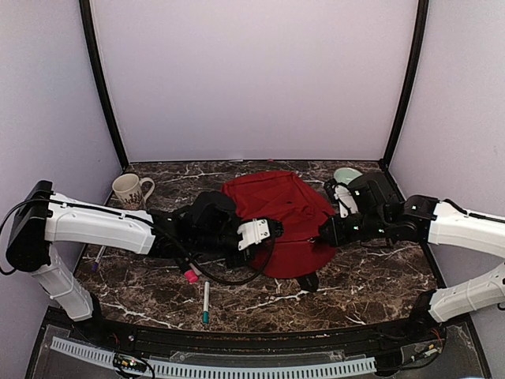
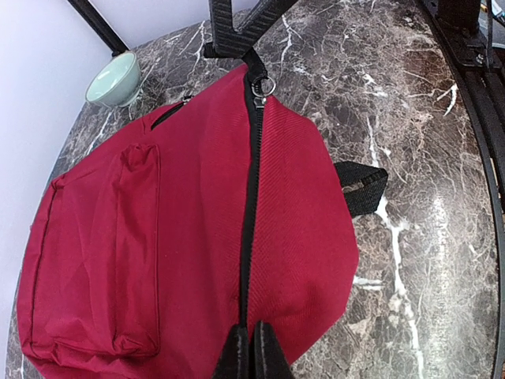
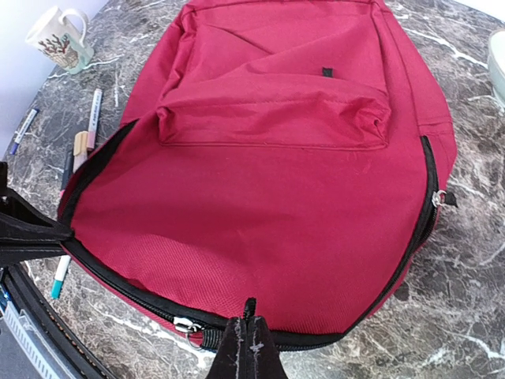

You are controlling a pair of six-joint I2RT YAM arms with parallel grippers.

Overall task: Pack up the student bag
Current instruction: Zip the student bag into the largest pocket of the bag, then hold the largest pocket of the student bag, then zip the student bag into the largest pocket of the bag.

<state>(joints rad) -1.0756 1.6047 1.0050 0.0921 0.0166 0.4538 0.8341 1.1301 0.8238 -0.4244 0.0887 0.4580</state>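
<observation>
The student bag [image 1: 276,213], a red backpack, lies flat in the middle of the marble table. My left gripper [image 2: 251,347] is shut on the bag's edge at its black zip line [image 2: 251,205]. My right gripper [image 3: 250,332] is shut on a small black tab at the opposite edge, beside the metal zip pull [image 3: 188,325]. In the top view the left gripper [image 1: 272,230] and the right gripper [image 1: 325,234] hold the bag's near rim from either side. The front pocket [image 3: 276,103] faces up.
A patterned mug [image 1: 130,189] stands at the back left and a pale green bowl [image 1: 346,174] behind the bag. Pens lie left of the bag: a teal-tipped one [image 1: 205,304], a pink-capped one [image 1: 191,276], a purple one [image 1: 96,260]. A black strap [image 2: 363,188] sticks out.
</observation>
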